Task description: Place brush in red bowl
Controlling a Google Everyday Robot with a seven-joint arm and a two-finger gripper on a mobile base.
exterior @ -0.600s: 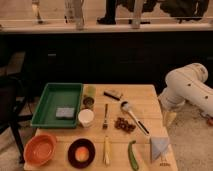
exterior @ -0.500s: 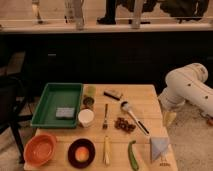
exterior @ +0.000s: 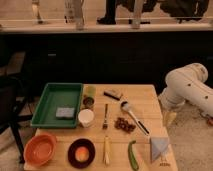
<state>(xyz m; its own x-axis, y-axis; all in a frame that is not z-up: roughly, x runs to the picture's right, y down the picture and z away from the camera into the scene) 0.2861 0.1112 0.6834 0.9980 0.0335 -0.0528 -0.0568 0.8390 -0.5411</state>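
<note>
The brush (exterior: 105,116) is a slim dark stick with a small dark head. It lies on the wooden table (exterior: 147,97) near its middle, pointing front to back, just right of the white cup (exterior: 86,117). The red bowl (exterior: 40,149) sits empty at the table's front left corner. My gripper (exterior: 169,118) hangs off the white arm (exterior: 187,87) beyond the table's right edge, far from the brush and bowl and holding nothing that I can see.
A green tray (exterior: 50,100) with a grey sponge (exterior: 64,112) stands at the back left. A dark dish with an orange centre (exterior: 81,153), a pale-yellow corn-like stick (exterior: 106,150), a green cucumber (exterior: 132,155), a white-headed spoon (exterior: 133,116), a brown cluster (exterior: 124,125) and a grey pyramid (exterior: 160,149) lie about.
</note>
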